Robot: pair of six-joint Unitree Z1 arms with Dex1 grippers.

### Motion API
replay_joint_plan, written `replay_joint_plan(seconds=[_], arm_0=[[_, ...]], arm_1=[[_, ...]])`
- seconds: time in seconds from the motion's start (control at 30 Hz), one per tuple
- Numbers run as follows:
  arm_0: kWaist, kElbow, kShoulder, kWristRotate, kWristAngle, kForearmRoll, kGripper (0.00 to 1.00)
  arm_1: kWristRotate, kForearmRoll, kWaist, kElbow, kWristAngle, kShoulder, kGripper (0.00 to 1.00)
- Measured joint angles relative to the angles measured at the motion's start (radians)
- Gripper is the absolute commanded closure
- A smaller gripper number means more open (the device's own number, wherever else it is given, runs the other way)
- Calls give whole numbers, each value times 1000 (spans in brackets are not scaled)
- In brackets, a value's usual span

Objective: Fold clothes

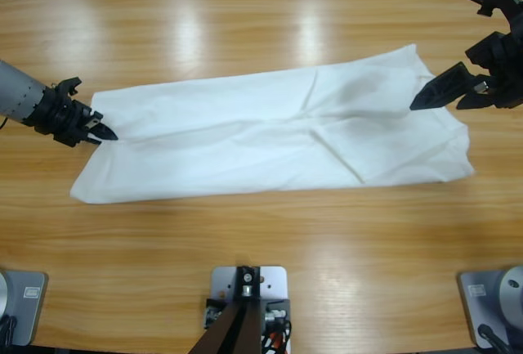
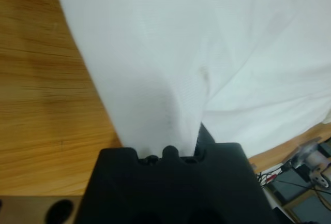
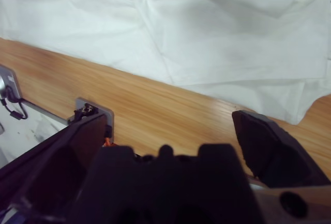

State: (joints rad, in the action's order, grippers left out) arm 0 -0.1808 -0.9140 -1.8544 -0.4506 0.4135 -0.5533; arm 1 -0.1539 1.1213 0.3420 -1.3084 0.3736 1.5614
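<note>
The white T-shirt [image 1: 270, 137] lies on the wooden table [image 1: 261, 256], folded lengthwise into 1 long band that runs across the middle of the high view, its left end a little nearer the bottom of the picture than its right end. The cloth is mostly flat, with a few creases fanning out from a point right of centre and a faint grey shadow on the upper right part. Its lower right corner is square and lies flat on the wood.

At the band's left end, the left gripper [image 1: 96, 132] comes in from the left edge of the high view and pinches the middle of the cloth's left edge. In the left wrist view the white cloth [image 2: 207, 53] rises straight out from between the jaws, which are closed on it, and spreads wide beyond them; bare table [image 2: 46, 105] shows to the left.

At the right end, the right gripper [image 1: 445, 92] hangs over the upper right part of the T-shirt, its black jaws pointing left. In the right wrist view the jaws stand wide apart with nothing between them, over bare table [image 3: 170, 115], with the cloth [image 3: 196, 32] lying beyond.
</note>
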Motion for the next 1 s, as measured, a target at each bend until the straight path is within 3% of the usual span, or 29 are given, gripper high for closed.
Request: replay_joint_plan(seconds=[0.33,0.6,1.0], arm_0=[[21,-8,0,5,-8,0,1000],[147,-48,39,45,-21,-13,1000],[323,-201,76,108,-40,-203,1000]], arm_1=[[14,0,-16,0,3,0,0],[14,0,-16,0,15,1,0],[14,0,-16,0,17,3,0]])
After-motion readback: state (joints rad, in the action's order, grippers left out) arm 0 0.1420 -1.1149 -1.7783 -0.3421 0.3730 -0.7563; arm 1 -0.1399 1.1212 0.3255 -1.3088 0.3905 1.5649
